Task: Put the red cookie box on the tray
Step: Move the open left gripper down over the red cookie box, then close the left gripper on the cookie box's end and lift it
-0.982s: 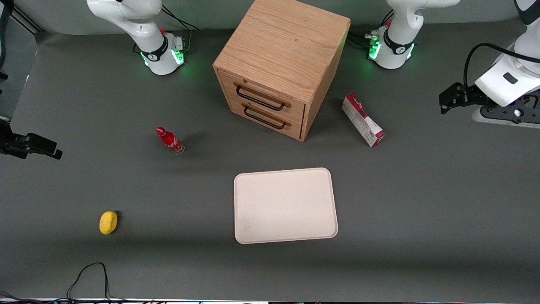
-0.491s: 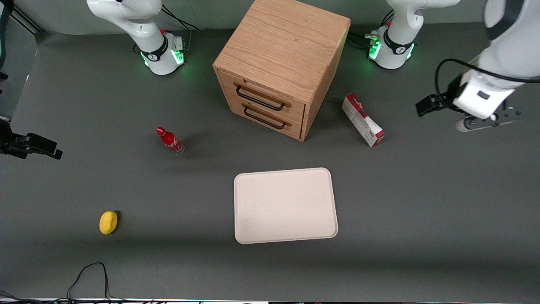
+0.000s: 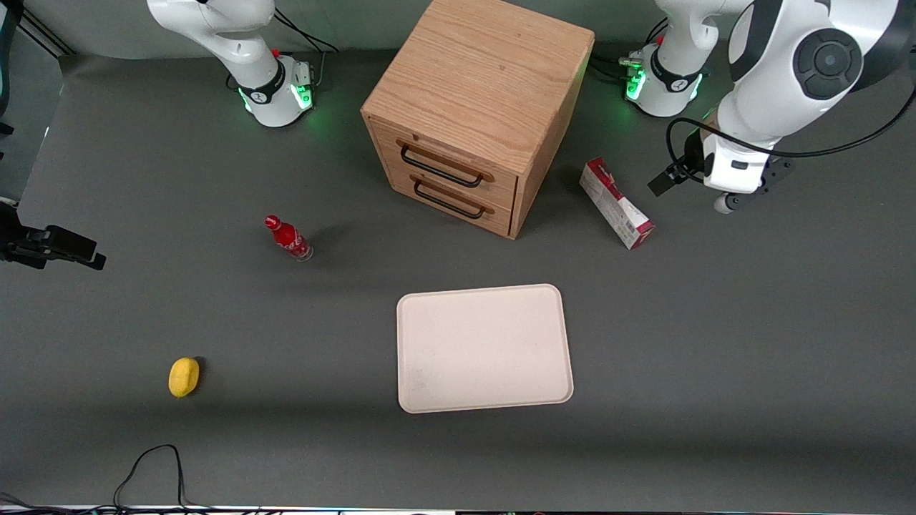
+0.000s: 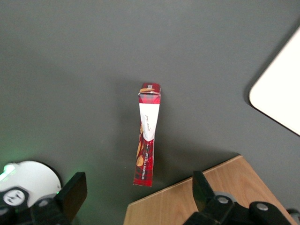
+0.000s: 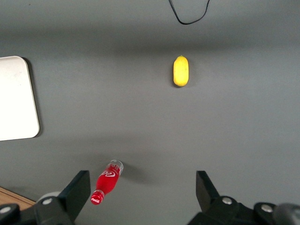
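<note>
The hand (image 4: 136, 199) hangs above the table, fingers spread and empty. The red cookie box (image 3: 616, 203) lies beneath and just ahead of it beside the wooden cabinet (image 3: 478, 107), lined up for gripping; the tray (image 3: 484, 348) waits farther off.

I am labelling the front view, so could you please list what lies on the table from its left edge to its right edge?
Yellow lemon-like object → small red bottle → wooden cabinet and tray, overlapping sideways → red cookie box → gripper, open, raised beside the box.
</note>
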